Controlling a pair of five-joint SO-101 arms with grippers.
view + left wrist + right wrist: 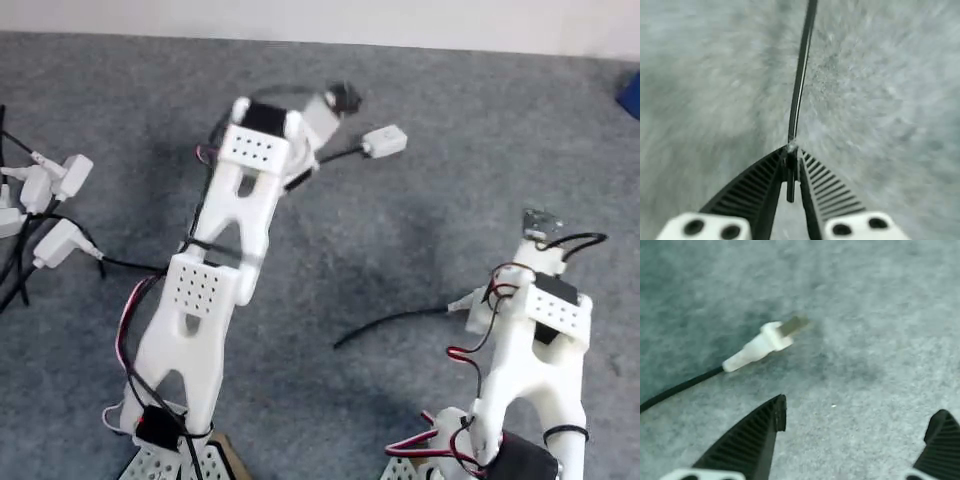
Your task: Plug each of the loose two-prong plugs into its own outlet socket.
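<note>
Left gripper [791, 152] pinched on black cord [800, 75] (runs off frame); right gripper [860, 410] spread near plug [760, 346], prong count unclear.

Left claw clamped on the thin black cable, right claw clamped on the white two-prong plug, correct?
No: the right wrist view shows the right claw open, the white two-prong plug lying loose on the grey carpet. The left claw is clamped on the thin black cable.

The plug [765, 342] has blurred prongs. The black cable [801, 75] runs out of frame. White connectors [38, 188] at the tabletop's left edge are partly cut off.
</note>
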